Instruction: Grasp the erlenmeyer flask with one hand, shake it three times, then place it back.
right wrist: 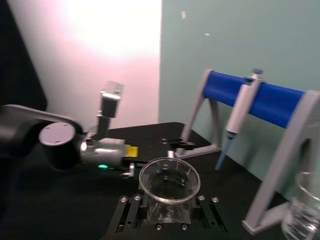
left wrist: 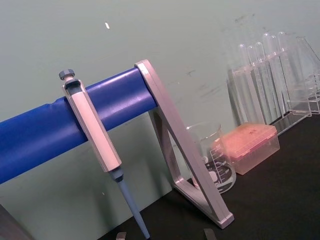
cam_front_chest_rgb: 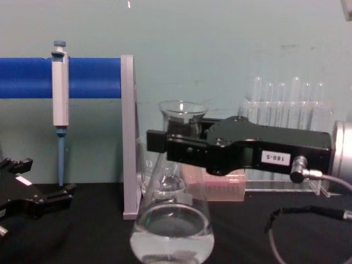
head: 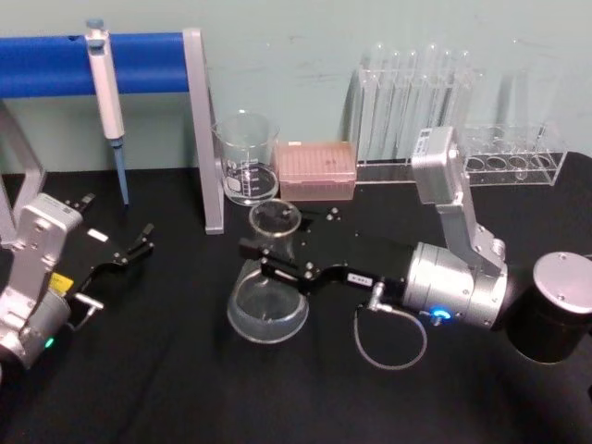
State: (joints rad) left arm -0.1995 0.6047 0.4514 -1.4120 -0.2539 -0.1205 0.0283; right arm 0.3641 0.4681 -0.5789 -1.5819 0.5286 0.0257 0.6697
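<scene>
The erlenmeyer flask [head: 269, 313], clear glass with a wide base and a flared rim, is at the middle of the black table. In the chest view the flask [cam_front_chest_rgb: 171, 231] shows large in the foreground. My right gripper [head: 264, 259], the black boxy hand with a small white numbered label, reaches in from the right and is shut on the flask's neck. In the right wrist view the flask's rim [right wrist: 169, 179] sits between the right gripper's [right wrist: 167, 212] black jaws. I cannot tell whether the base rests on the table. My left gripper [head: 129, 250] is parked open at the far left.
A blue bar stand [head: 139, 63] with a hanging pipette [head: 106, 102] is at the back left. Behind the flask are a beaker [head: 247, 157] and a pink tip box [head: 316, 171]. Test tubes [head: 416, 92] and a clear rack [head: 513, 157] stand at the back right.
</scene>
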